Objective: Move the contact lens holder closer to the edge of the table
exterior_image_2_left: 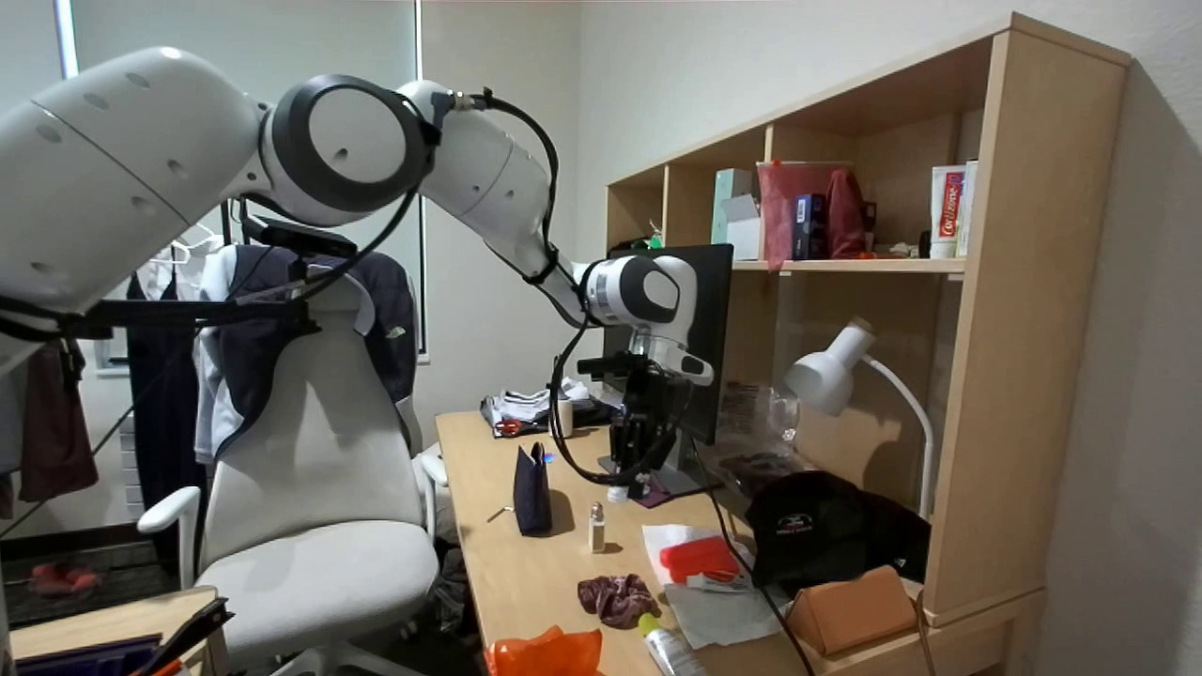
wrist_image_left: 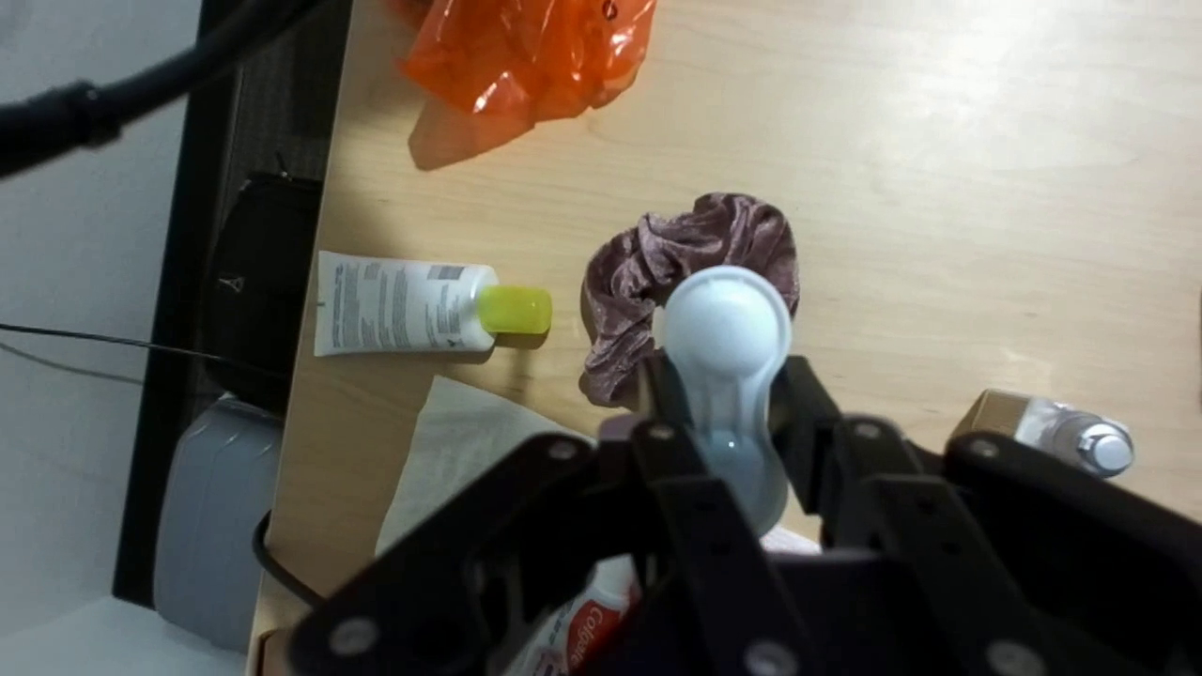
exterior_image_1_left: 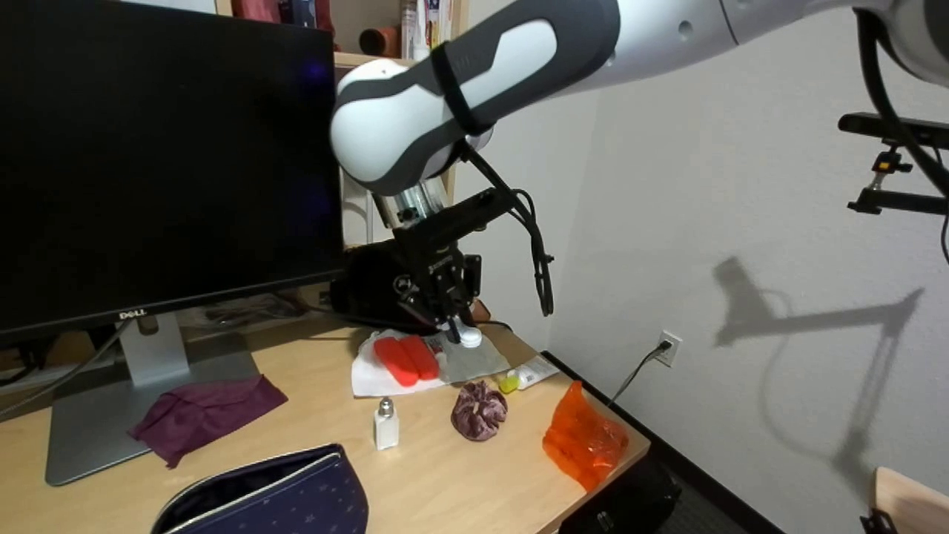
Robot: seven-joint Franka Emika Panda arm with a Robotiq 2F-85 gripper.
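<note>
Gripper (wrist_image_left: 730,402) squeezing the white lens case (wrist_image_left: 728,319) above the counter (wrist_image_left: 948,235), I see a scrunchie (wrist_image_left: 620,282), tube (wrist_image_left: 404,305), little bottle (wrist_image_left: 1078,437) and orange plastic (wrist_image_left: 540,61) below. My arm (exterior_image_1_left: 511,55) bends down.

In an exterior view, the tabletop (exterior_image_1_left: 445,482) is seen from above, fairly near, the gaze running toward the front of the monitor (exterior_image_1_left: 163,163). In an exterior view, the gaze comes from farther back and runs lengthwise, the wooden hutch (exterior_image_2_left: 1024,329) on the right. The wrist view, nearest of all, looks steeply down past the pincer (wrist_image_left: 732,380). All three share the scrunchie (wrist_image_left: 681,249) and orange plastic bag (wrist_image_left: 545,56).
</note>
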